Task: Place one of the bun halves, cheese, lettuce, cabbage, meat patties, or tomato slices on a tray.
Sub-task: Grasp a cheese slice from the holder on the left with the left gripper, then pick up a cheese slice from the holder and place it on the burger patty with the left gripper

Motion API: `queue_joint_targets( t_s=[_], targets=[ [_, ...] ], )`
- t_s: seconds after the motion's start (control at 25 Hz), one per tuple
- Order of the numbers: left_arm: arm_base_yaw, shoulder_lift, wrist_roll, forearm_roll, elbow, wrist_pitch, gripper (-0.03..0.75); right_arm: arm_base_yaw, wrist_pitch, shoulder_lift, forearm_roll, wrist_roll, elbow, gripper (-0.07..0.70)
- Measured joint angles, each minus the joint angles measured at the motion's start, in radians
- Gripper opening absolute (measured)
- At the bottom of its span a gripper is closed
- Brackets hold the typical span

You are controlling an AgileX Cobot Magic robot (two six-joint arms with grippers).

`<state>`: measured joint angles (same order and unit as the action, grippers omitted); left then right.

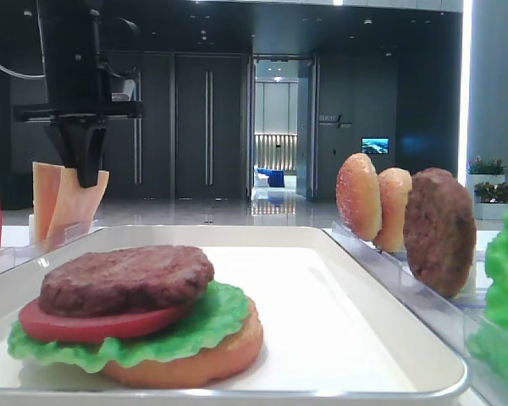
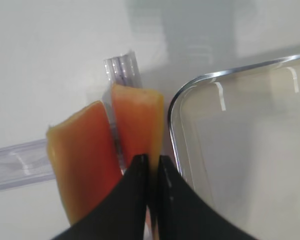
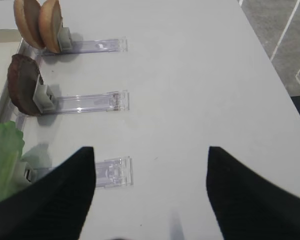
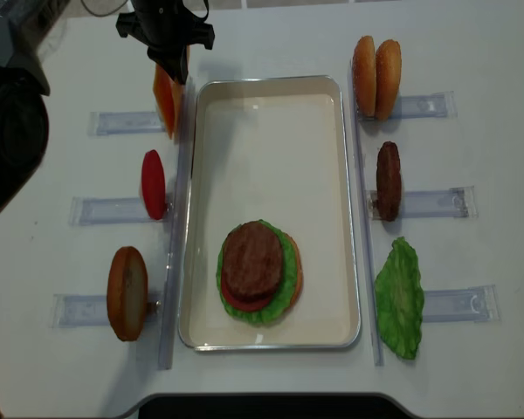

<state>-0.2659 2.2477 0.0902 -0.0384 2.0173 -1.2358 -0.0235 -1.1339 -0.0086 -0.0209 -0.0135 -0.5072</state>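
The left gripper [image 2: 151, 167], black w/ narrow tapering fingers, is pinched tight on the top edge of one thin, flat, pale orange cheese slice [image 2: 138, 122], the one nearer the tray. A second slice like it [image 2: 82, 150] stands just beside it on the far side; both are upright in a clear plastic holder strip [image 2: 121, 70], just outside a corner of the large white rectangular tray [image 4: 271, 113] w/ rounded rim.

The step in hand looks like lifting that slice out. Best pulled straight up so the neighbour isn't dragged along or tipped; then carried over the rim and laid flat on the stack: bun base [image 1: 212, 359], ruffled green lettuce [image 1: 199, 326], red tomato slice [image 1: 85, 326], dark brown patty [image 1: 127, 279]. A thin slice held by one edge may sag or slip, so go slow.

The right gripper [image 3: 150, 175] hangs w/ its jaws wide apart, holding nothing, over the table's right side.

The table [image 3: 200, 75] is smooth, matte white. Behind it is a dim lobby: dark wall panels, tall double doors, a lit corridor, glossy floor.
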Motion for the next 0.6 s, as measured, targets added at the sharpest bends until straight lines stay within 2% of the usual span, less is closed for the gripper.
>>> queue_joint_targets(
  t_s=[0.6],
  targets=[
    [0.0,-0.089,-0.011,0.038,-0.002,0.0,0.022,0.0,0.0,0.0,0.0,0.0,0.0,0.455]
  ],
)
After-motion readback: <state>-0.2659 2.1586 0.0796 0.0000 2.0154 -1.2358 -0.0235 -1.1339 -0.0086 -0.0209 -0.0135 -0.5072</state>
